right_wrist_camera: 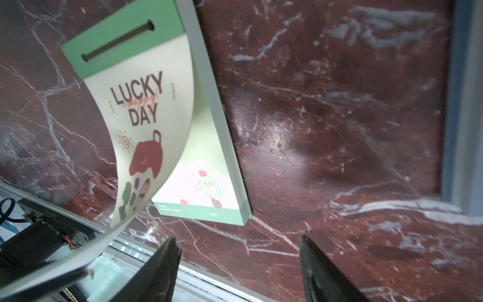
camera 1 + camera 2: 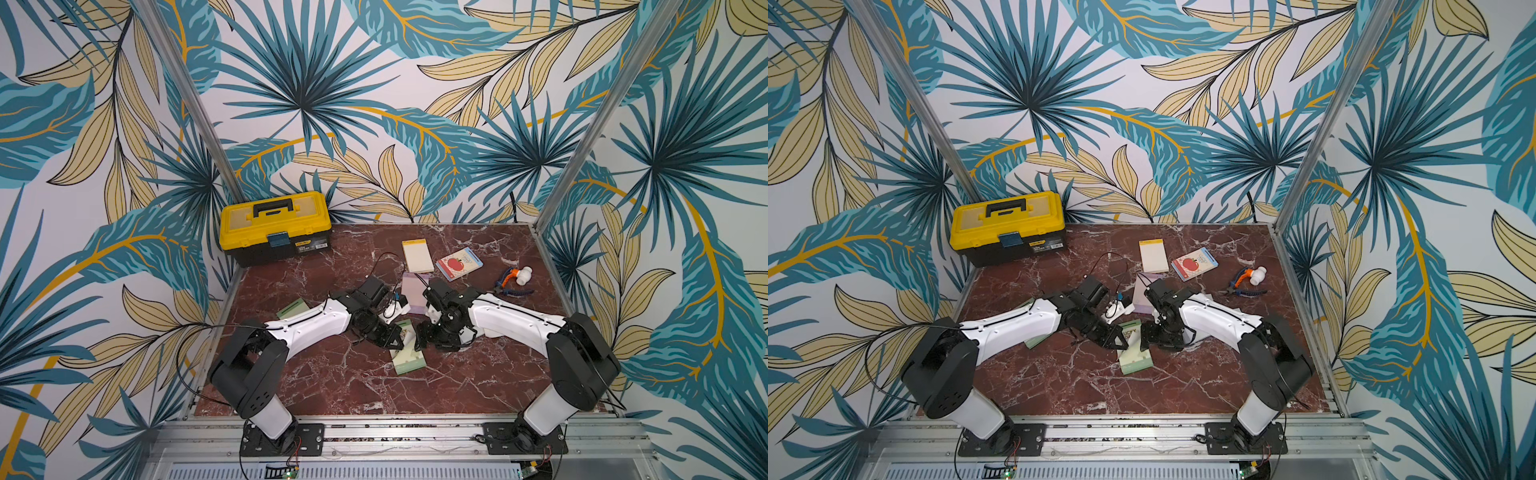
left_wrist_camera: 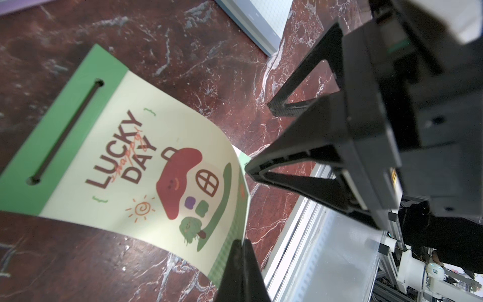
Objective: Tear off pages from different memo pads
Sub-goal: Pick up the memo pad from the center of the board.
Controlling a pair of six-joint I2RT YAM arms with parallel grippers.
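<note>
Top views first: both arms meet mid-table [image 2: 332, 374] over the green memo pad [image 2: 409, 360]. It lies flat on the red marble, well apart from the cream pad [image 2: 417, 255] and the apple pad [image 2: 459, 263] at the back. Its cover page [image 2: 1131, 332] is peeled up between the two claws.

On to the left wrist view: the left claw [image 3: 241, 244] is pinched tight on the free edge of that smooth LUCKY DAY sheet. The sheet bows up in a soft curve from the slotted green header strip [image 3: 65, 125].

Right wrist view now: the right claw [image 1: 238, 238] gapes over bare marble near the pad's lower corner, gripping nothing. The pad reads as a thick, crisp-edged block with a pastel page underneath.

Here's the danger: nothing pins that block. A pull could drag or lift the whole pad across the slick stone instead of tearing at the binding. A skewed tug might rip the thin sheet crookedly, or slip it from the pinch.
</note>
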